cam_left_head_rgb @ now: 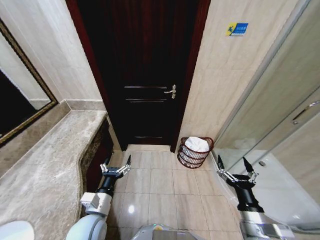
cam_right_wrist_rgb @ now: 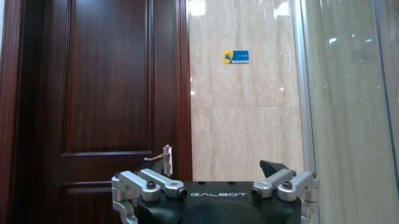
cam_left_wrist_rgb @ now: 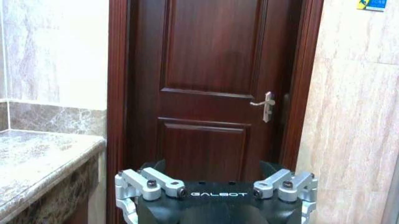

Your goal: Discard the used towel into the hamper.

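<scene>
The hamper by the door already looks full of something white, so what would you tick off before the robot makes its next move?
1. Hamper upright on the floor beside the door: ok.
2. Towel, a white bundle, inside the hamper: ok.
3. Left gripper open and holding nothing, well above the tiles by the counter: ok.
4. Right gripper open and holding nothing, near the glass panel: ok.
5. Tiled floor between the grippers and the hamper free of obstacles: ok.
6. No other towel left on the counter: cannot tell; a white object sits at its near edge, cut off.
</scene>
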Available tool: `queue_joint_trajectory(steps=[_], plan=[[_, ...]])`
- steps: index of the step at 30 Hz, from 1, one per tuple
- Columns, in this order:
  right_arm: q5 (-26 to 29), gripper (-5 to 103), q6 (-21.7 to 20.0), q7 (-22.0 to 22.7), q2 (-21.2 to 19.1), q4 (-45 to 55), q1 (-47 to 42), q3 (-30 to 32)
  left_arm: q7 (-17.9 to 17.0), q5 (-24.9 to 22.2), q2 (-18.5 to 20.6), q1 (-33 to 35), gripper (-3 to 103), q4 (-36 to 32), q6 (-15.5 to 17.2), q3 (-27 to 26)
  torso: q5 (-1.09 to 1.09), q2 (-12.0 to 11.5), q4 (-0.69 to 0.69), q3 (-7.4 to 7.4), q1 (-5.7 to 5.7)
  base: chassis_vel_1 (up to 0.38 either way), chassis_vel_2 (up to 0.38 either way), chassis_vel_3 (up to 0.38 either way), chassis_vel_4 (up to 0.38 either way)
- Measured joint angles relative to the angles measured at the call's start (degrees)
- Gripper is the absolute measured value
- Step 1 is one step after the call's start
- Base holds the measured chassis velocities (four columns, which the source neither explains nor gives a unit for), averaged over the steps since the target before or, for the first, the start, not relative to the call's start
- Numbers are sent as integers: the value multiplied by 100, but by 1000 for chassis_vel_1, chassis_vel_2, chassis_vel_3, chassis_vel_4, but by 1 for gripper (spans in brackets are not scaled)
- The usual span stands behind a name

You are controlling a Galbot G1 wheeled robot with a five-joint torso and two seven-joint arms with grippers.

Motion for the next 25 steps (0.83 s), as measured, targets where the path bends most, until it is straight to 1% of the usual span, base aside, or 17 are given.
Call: queue_joint_trajectory(steps=[25], plan=[[0, 100, 0, 0, 0, 0, 0, 0, 0, 0, 0, 0, 100, 0, 0, 0, 0, 1, 0, 0, 0, 0, 0, 0, 0]])
